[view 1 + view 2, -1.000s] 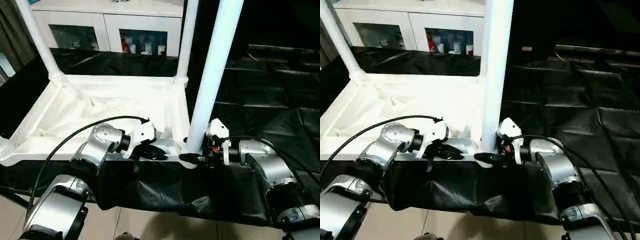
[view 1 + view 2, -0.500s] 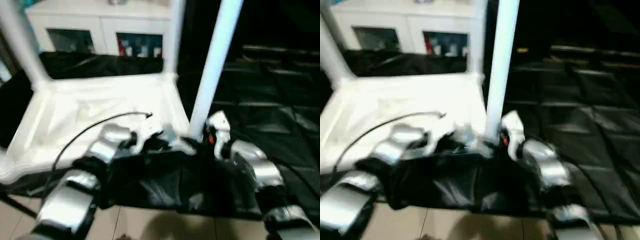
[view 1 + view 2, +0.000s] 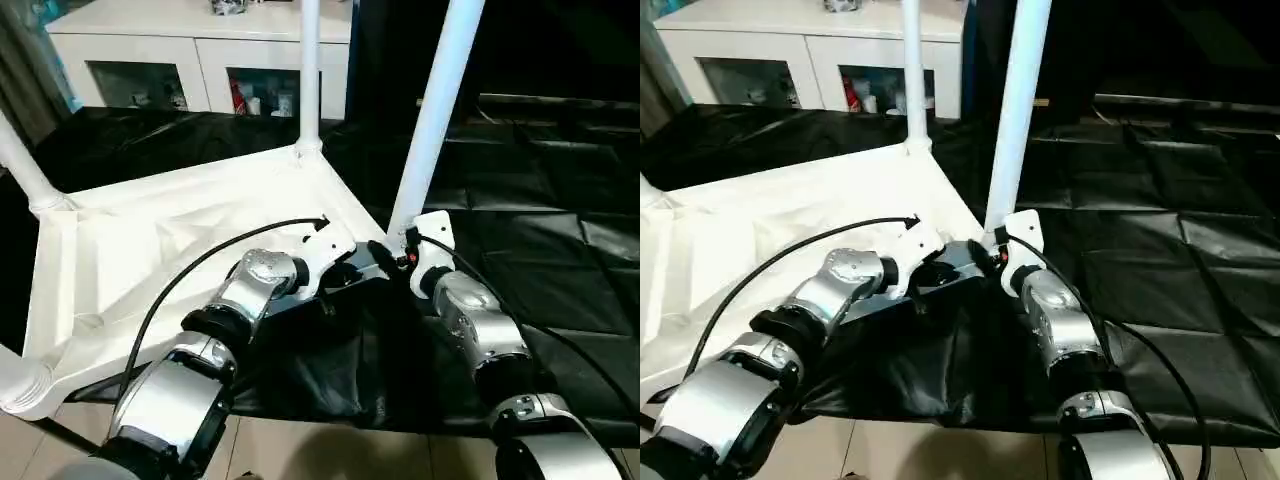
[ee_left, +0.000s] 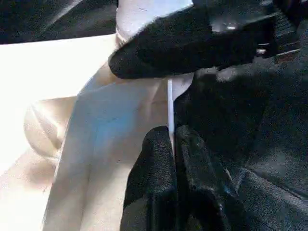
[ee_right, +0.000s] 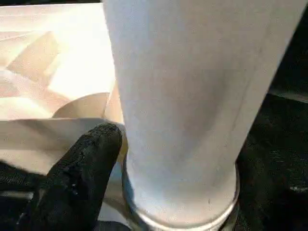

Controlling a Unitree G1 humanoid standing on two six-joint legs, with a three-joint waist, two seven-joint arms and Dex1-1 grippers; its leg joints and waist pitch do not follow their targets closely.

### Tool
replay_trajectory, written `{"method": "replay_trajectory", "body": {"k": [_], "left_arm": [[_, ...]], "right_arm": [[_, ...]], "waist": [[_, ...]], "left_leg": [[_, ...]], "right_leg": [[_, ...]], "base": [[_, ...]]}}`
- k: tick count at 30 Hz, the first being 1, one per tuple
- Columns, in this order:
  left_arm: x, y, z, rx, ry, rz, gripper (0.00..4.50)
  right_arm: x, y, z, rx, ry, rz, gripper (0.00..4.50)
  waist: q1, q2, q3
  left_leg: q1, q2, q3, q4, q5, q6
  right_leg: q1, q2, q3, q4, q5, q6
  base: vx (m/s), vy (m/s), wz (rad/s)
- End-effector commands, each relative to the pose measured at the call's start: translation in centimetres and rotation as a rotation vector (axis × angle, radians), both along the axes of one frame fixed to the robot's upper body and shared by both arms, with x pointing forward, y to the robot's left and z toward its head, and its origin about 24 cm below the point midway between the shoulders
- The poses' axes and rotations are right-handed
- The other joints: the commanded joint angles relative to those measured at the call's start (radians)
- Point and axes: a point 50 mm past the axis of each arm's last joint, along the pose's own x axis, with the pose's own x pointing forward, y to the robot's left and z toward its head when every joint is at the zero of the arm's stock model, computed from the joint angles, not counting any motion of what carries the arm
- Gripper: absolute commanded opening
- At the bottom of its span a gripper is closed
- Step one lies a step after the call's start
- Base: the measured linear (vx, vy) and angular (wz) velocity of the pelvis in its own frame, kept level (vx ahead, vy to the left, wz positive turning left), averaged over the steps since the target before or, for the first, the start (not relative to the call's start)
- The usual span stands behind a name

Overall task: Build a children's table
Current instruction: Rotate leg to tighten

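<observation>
**Table upside down, both hands at its near corner**

The children's table [image 3: 180,230] lay inverted on the black counter [image 3: 560,250], legs up. The left hand [image 4: 173,144] pinched its thin rim. The right hand [image 5: 91,159] sat beside the near leg [image 3: 430,130]; its grip couldn't be told. Light, stiff, slippery plastic: better held low by the socket.

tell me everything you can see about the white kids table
The children's table is glossy white plastic, lying upside down on the black-draped work table. Its ribbed underside faces up, and white tube legs stand upright in round corner sockets. The left pincer is shut on the thin rim at the near corner. The right pincer sits at the base of the nearest leg, one black finger beside its socket.
</observation>
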Motion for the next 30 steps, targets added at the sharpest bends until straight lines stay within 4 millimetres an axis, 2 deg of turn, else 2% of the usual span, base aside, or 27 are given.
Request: {"method": "replay_trajectory", "body": {"k": [1, 2, 3, 6, 9, 10, 13, 15, 17, 21, 23, 24, 26, 27, 30], "left_arm": [[-0.5, -0.7, 0.6, -0.076, -0.023, -0.083, 0.0], [-0.6, -0.4, 0.5, -0.072, -0.016, -0.108, 0.0], [-0.9, 0.1, 0.5, -0.073, -0.012, -0.16, 0.0], [-1.3, 1.0, 0.7, -0.105, 0.012, -0.234, 0.0], [-1.7, 2.1, 0.8, -0.104, 0.047, -0.303, 0.0], [-1.8, 2.3, 0.8, -0.1, 0.051, -0.314, 0.0], [-2.0, 3.0, 0.8, -0.091, 0.068, -0.344, 0.0], [-2.3, 4.1, 0.8, -0.079, 0.095, -0.373, 0.0], [-2.4, 4.3, 0.8, -0.08, 0.101, -0.379, 0.0], [-2.6, 4.6, 0.8, -0.081, 0.105, -0.385, 0.0], [-2.6, 4.7, 0.9, -0.081, 0.106, -0.387, 0.0], [-2.6, 4.7, 0.8, -0.082, 0.107, -0.388, 0.0], [-2.7, 4.6, 0.8, -0.086, 0.106, -0.385, 0.0], [-2.7, 4.6, 0.8, -0.091, 0.101, -0.378, 0.0], [-2.2, 4.1, 1.0, -0.133, 0.077, -0.312, 0.0]], "right_arm": [[-1.4, 2.9, -0.5, 0.018, 0.033, 0.269, 3.81], [-1.6, 2.6, -0.4, 0.011, 0.03, 0.316, 3.81], [-2.1, 1.9, -0.1, 0.008, 0.025, 0.399, 3.81], [-2.7, 0.3, 0.5, -0.003, 0.031, 0.519, 3.81], [-3.2, -1.1, 0.9, -0.04, 0.045, 0.602, 3.81], [-3.3, -1.4, 0.9, -0.045, 0.048, 0.613, 3.81], [-3.4, -2.1, 1.1, -0.061, 0.059, 0.643, 3.81], [-3.6, -2.8, 1.4, -0.075, 0.072, 0.677, 3.81], [-3.7, -2.9, 1.4, -0.077, 0.074, 0.684, 3.81], [-3.7, -2.7, 1.5, -0.073, 0.078, 0.7, 3.48], [-3.7, -2.5, 1.5, -0.063, 0.077, 0.707, 3.31], [-3.7, -2.3, 1.6, -0.057, 0.077, 0.711, 3.18], [-3.9, -2.1, 1.4, -0.05, 0.078, 0.719, 3.04], [-4.0, -2.0, 1.3, -0.045, 0.079, 0.717, 2.87], [-4.0, -1.7, 0.6, -0.04, 0.079, 0.657, 2.76]], "waist": [[0.002, -0.018, -0.051], [0.008, -0.02, -0.052], [0.01, -0.02, -0.051], [0.016, -0.02, -0.053], [0.02, -0.018, -0.053], [0.022, -0.018, -0.054], [0.026, -0.017, -0.055], [0.028, -0.017, -0.058], [0.027, -0.017, -0.059], [0.03, -0.02, -0.065], [0.029, -0.021, -0.062], [0.03, -0.021, -0.061], [0.03, -0.022, -0.06], [0.03, -0.021, -0.06], [0.029, -0.022, -0.061]], "left_leg": [[0.005, 0.067, -0.035, -0.069, -0.243, 0.063], [0.003, 0.068, -0.035, -0.069, -0.223, 0.074], [-0.001, 0.07, -0.033, -0.068, -0.209, 0.088], [-0.001, 0.075, -0.031, -0.066, -0.193, 0.1], [0.002, 0.078, -0.031, -0.067, -0.186, 0.095], [0.002, 0.08, -0.032, -0.067, -0.189, 0.091], [0.002, 0.08, -0.031, -0.067, -0.188, 0.089], [0.002, 0.082, -0.031, -0.065, -0.171, 0.088], [0.001, 0.082, -0.03, -0.064, -0.158, 0.093], [-0.007, 0.079, -0.028, -0.054, -0.094, 0.119], [-0.008, 0.078, -0.027, -0.054, -0.107, 0.122], [-0.007, 0.076, -0.027, -0.054, -0.129, 0.117], [-0.006, 0.077, -0.028, -0.056, -0.142, 0.106], [-0.006, 0.079, -0.029, -0.056, -0.143, 0.099], [-0.006, 0.078, -0.029, -0.056, -0.134, 0.097]], "right_leg": [[0.039, -0.092, 0.064, -0.086, -0.363, -0.169], [0.045, -0.092, 0.062, -0.084, -0.354, -0.168], [0.045, -0.09, 0.062, -0.081, -0.335, -0.168], [0.045, -0.089, 0.061, -0.077, -0.319, -0.176], [0.04, -0.089, 0.061, -0.072, -0.298, -0.197], [0.043, -0.091, 0.061, -0.071, -0.298, -0.198], [0.04, -0.091, 0.063, -0.068, -0.278, -0.207], [0.04, -0.09, 0.063, -0.06, -0.233, -0.22], [0.04, -0.09, 0.063, -0.057, -0.202, -0.229], [0.041, -0.089, 0.062, -0.042, -0.108, -0.251], [0.039, -0.089, 0.062, -0.044, -0.119, -0.25], [0.04, -0.09, 0.061, -0.05, -0.168, -0.238], [0.039, -0.089, 0.061, -0.054, -0.205, -0.225], [0.039, -0.09, 0.062, -0.053, -0.214, -0.22], [0.038, -0.088, 0.062, -0.052, -0.2, -0.218]], "base": [[0.0, 0.0, 0.0], [0.0, 0.0, 0.0], [0.0, 0.0, 0.0], [0.0, 0.0, 0.0], [0.0, 0.0, 0.0], [0.0, 0.0, 0.0], [0.0, 0.0, 0.0], [0.0, 0.0, 0.0], [0.0, 0.0, 0.0], [0.0, 0.0, 0.0], [0.0, 0.0, 0.0], [0.0, 0.0, 0.0], [0.0, 0.0, 0.0], [0.0, 0.0, 0.0], [0.0, 0.0, 0.0]]}}
